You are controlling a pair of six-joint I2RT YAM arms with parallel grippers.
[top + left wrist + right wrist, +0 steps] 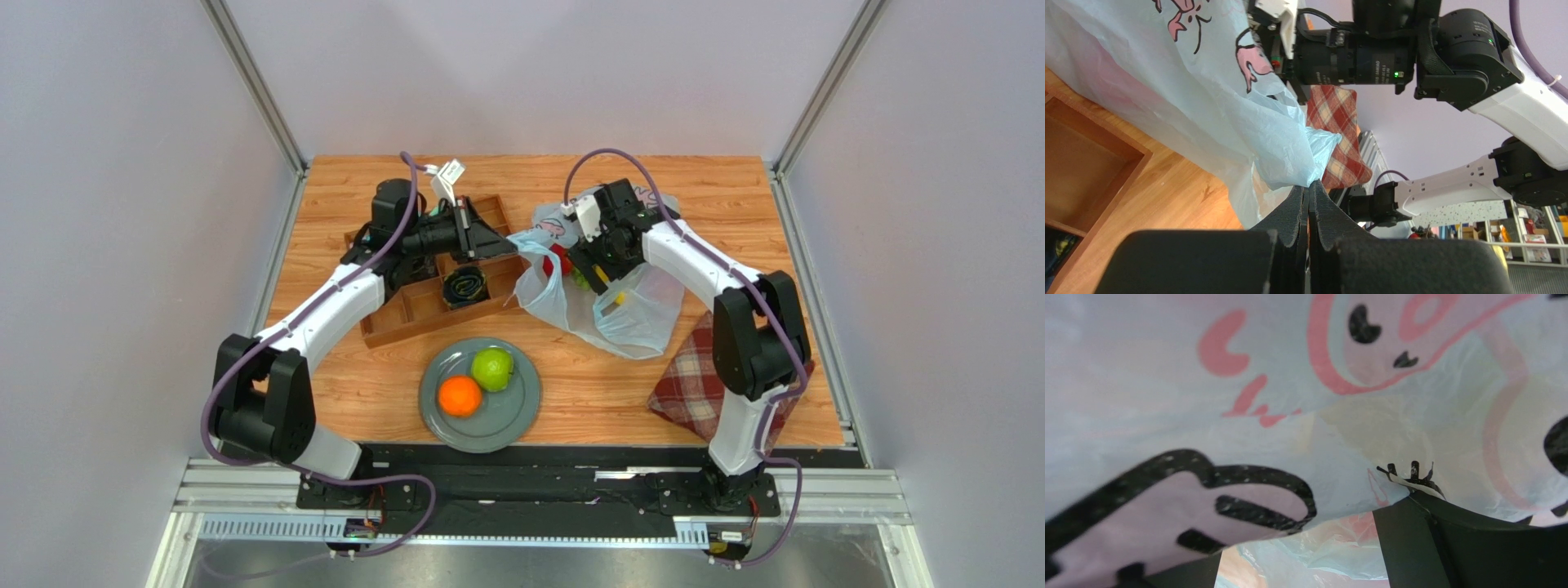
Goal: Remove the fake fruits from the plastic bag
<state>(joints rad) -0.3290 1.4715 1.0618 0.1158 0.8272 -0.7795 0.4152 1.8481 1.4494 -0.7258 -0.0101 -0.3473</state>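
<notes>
The pale-blue plastic bag (pixel 638 312) lies right of centre, its printed film filling the right wrist view (pixel 1229 416). My left gripper (pixel 525 243) is shut on the bag's left edge and pinches a bunch of film in the left wrist view (pixel 1310 187). My right gripper (pixel 601 263) is open and reaches into the bag's mouth, with film between its spread fingers (pixel 1296 539). Red (pixel 561 260) and yellow (pixel 622 294) fruit show through the bag. An orange (pixel 460 396) and a green apple (pixel 493 368) sit on the grey plate (pixel 521 417).
A wooden compartment tray (pixel 405 312) stands left of the bag, under my left arm, with a dark coiled thing (pixel 466 286) in it. A red plaid cloth (pixel 689 374) lies at the front right, beside the right arm's base.
</notes>
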